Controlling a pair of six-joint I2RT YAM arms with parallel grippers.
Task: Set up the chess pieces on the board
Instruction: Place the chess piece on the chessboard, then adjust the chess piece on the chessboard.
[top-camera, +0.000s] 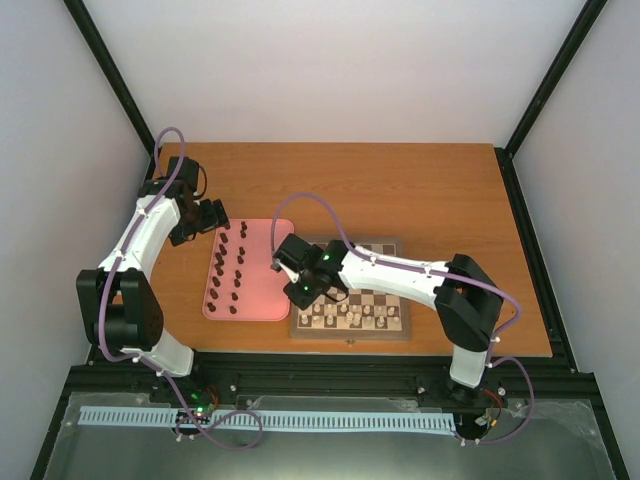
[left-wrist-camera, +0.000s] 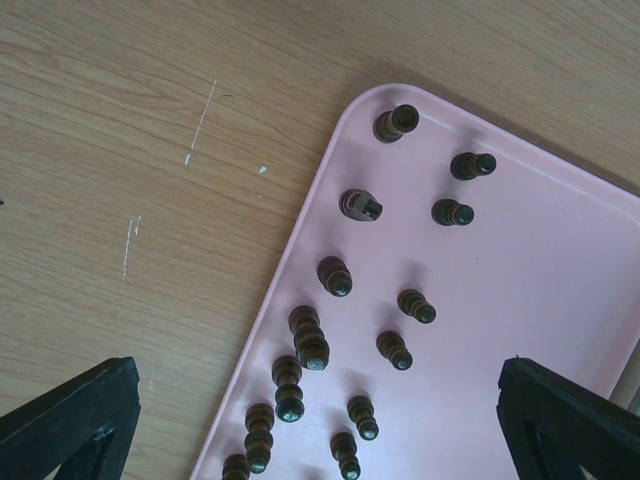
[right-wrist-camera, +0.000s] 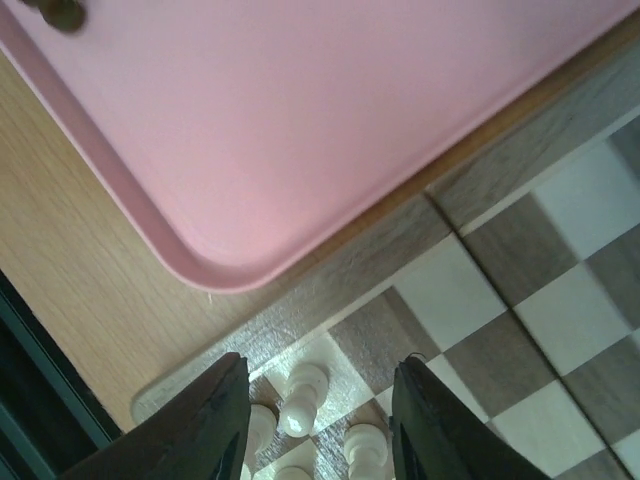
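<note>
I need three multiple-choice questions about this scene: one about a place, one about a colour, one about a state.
1. What colour are the chess pieces along the near edge of the board? A) green B) white C) red
2. Where do the dark pieces stand? A) on the pink tray B) on the bare table C) in a box
3. How is the left pincer? A) shut on a piece B) shut, holding nothing C) open, holding nothing

Answers: 1 B, they look cream-white from above; 2 A, they stand on the tray; 3 C, its fingers stand far apart.
</note>
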